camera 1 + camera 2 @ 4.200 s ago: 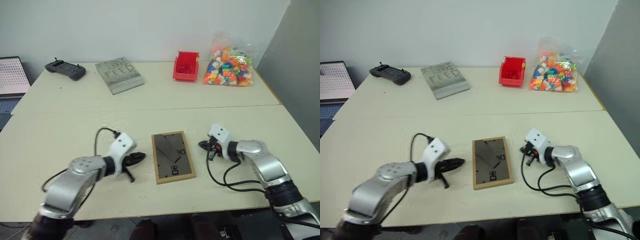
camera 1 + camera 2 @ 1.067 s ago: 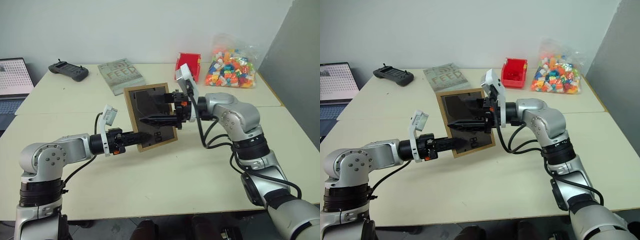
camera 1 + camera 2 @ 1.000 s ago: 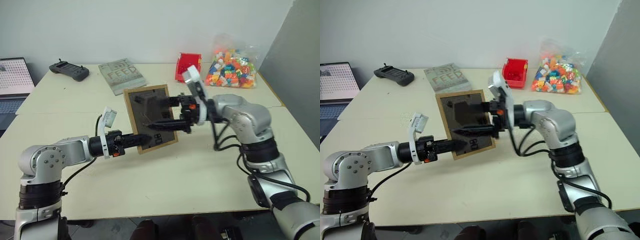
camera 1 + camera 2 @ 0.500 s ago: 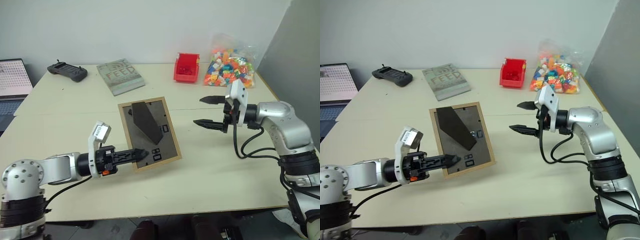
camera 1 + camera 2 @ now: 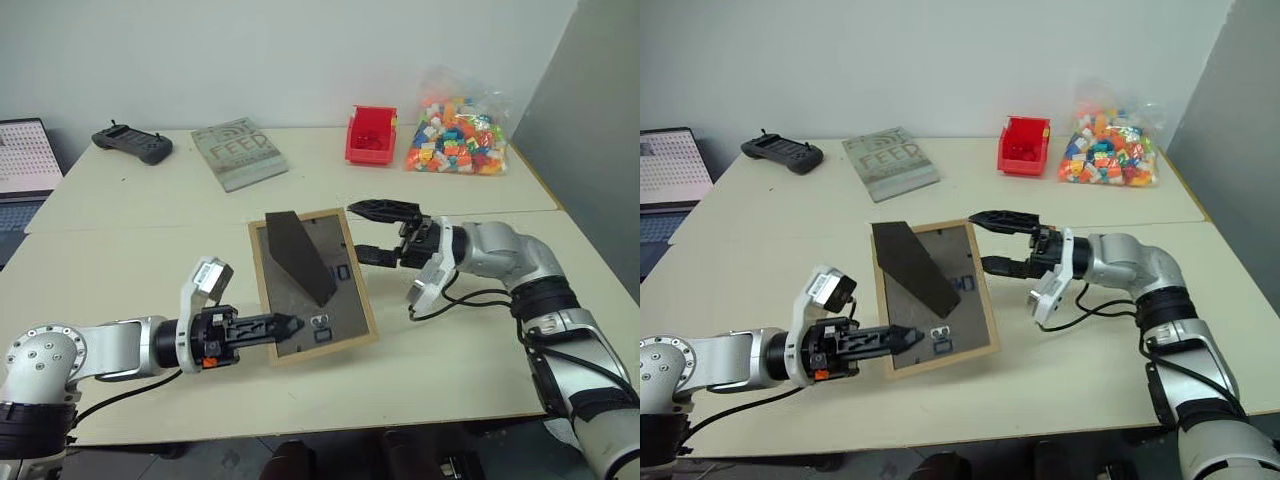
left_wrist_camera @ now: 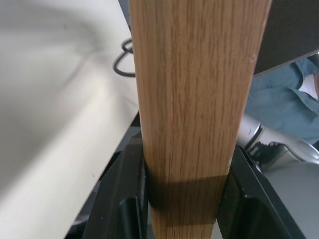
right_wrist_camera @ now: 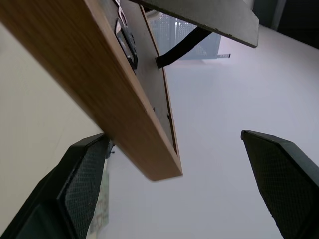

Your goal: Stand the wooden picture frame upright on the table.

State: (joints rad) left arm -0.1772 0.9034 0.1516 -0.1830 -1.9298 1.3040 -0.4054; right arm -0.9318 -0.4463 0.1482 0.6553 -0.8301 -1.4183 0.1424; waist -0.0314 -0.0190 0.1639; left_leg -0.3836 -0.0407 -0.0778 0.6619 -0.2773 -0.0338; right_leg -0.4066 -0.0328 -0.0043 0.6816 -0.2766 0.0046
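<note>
The wooden picture frame (image 5: 312, 288) is held tilted with its dark back panel toward me and its black stand (image 5: 300, 255) swung out. Its lower edge is up off the table (image 5: 140, 250). My left gripper (image 5: 280, 325) is shut on the frame's lower left corner. In the left wrist view the light-wood edge (image 6: 192, 99) sits clamped between the two black fingers (image 6: 122, 199). My right gripper (image 5: 368, 232) is open beside the frame's upper right edge, one finger on each side of the corner (image 7: 159, 159), with gaps on both sides.
At the back of the table lie a grey-green book (image 5: 238, 152), a black controller (image 5: 132, 142), a red bin (image 5: 372, 133) and a bag of coloured bricks (image 5: 458, 120). A laptop (image 5: 25, 155) sits at the far left. A seam (image 5: 150, 225) crosses the tabletop.
The right gripper let go of the frame's back, swung away to the right, then came back open to the frame's right edge. The left gripper rolled and drew the frame back toward me.
</note>
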